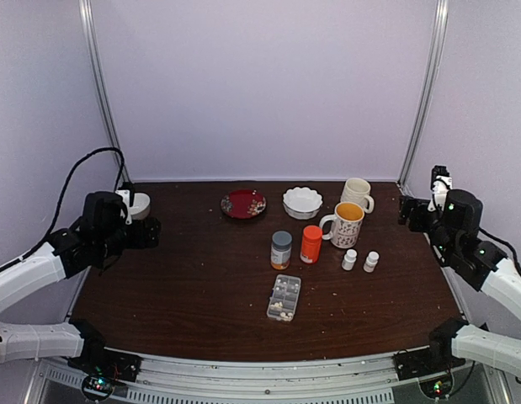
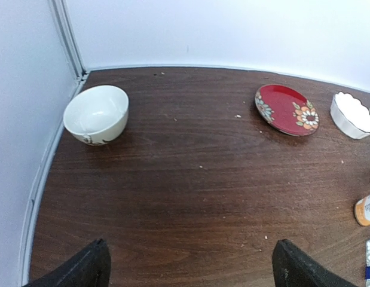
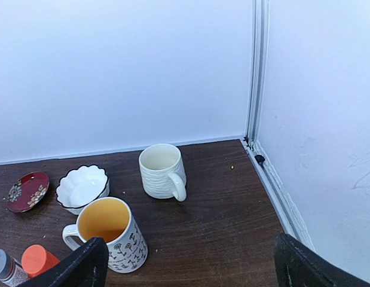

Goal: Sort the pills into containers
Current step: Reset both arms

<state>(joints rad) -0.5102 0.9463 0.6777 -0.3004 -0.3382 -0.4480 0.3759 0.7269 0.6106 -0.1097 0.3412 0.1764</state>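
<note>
At the very front, a grey metal rail (image 1: 260,372) is seen along the near edge of a dark brown wooden counter (image 1: 184,286), with the two white-and-black arms bolted at its ends. Just beyond the rail, near the middle of the counter, a clear flat rectangular plastic pill box (image 1: 284,298) is laid with its two rows of small compartments running away from the arms; tiny whitish pills (image 1: 281,294) are seen in several of these compartments, though whether the lid is up or down cannot be told. Behind the box, a grey-capped bottle (image 1: 281,250) and an orange bottle (image 1: 311,244) are stood side by side, and two small white bottles (image 1: 350,259) (image 1: 371,261) are set to their right. Farther back, a patterned mug with a yellow-orange inside (image 1: 344,225), a cream ribbed mug (image 1: 357,194), a white scalloped bowl (image 1: 302,202) and a red flowered plate (image 1: 243,204) are ranged. A plain white bowl (image 2: 96,113) is placed in the far left corner. The left fingers (image 1: 149,233) are held above the left edge of the counter, spread wide with nothing between them. The right fingers (image 1: 406,212) are held above the right edge, likewise spread wide and gripping nothing. Both are kept well apart from the pill box.
</note>
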